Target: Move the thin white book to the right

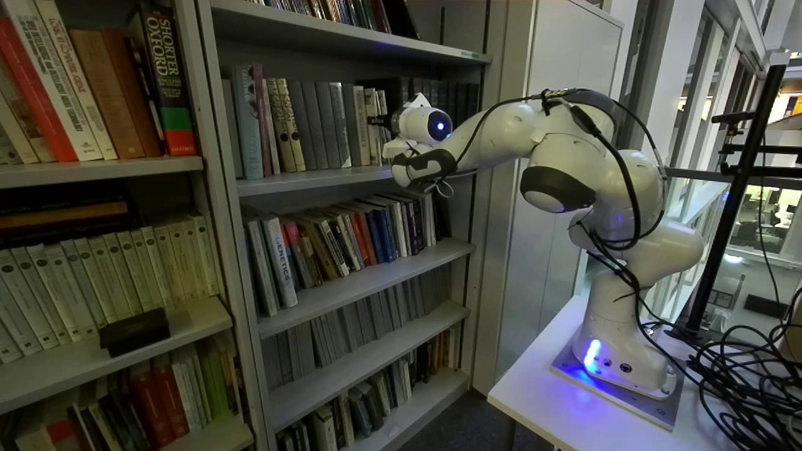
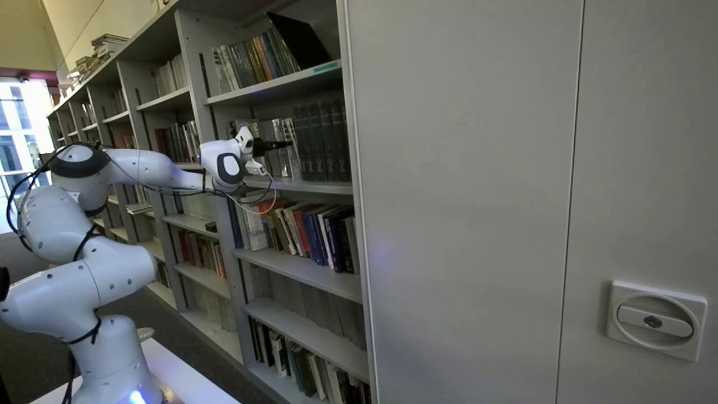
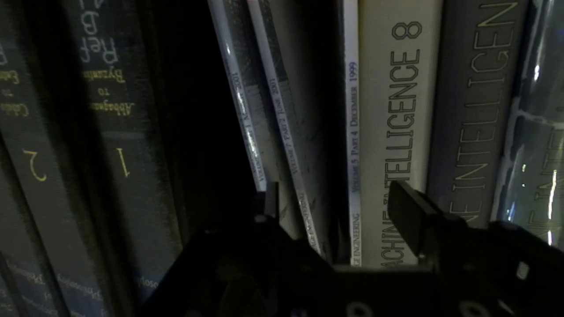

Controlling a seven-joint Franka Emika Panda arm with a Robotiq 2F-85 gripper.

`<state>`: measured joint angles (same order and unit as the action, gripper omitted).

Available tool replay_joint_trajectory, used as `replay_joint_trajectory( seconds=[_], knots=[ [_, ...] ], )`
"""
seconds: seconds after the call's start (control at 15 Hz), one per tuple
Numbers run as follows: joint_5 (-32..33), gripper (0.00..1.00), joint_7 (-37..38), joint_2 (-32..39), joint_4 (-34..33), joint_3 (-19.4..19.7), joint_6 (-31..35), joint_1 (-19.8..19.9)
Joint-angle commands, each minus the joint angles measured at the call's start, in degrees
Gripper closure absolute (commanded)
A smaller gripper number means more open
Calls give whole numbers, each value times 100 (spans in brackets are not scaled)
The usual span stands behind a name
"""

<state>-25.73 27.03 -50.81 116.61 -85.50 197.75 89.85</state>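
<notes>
Bookcase (image 1: 227, 188) is shared by both exterior views, set further back either side of the arm (image 2: 146, 165); wrist view's pointed at spines (image 3: 396, 114) super close, upside down.

A tall cabinet (image 2: 465, 202) carries a recessed handle (image 2: 655, 322). Just beside the cabinet stands a grey bookcase (image 2: 303, 276). Dark volumes (image 2: 325, 140) stand near the cabinet; a Shorter Oxford dictionary (image 1: 165, 81) stands well apart from it. A white table (image 1: 539, 382) is near it.

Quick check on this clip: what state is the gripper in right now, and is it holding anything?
Gripper: open, jaws standing well apart at the book spines, nothing held.
</notes>
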Motion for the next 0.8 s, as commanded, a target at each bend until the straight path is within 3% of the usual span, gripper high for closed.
replay_joint_trajectory(
  seconds=[0.0, 0.73],
  knots=[
    [-105, 1, -75, 33, 263, 234, 94, -364],
    [-447, 0, -60, -373, 1767, 1442, 87, -2445]
  ],
)
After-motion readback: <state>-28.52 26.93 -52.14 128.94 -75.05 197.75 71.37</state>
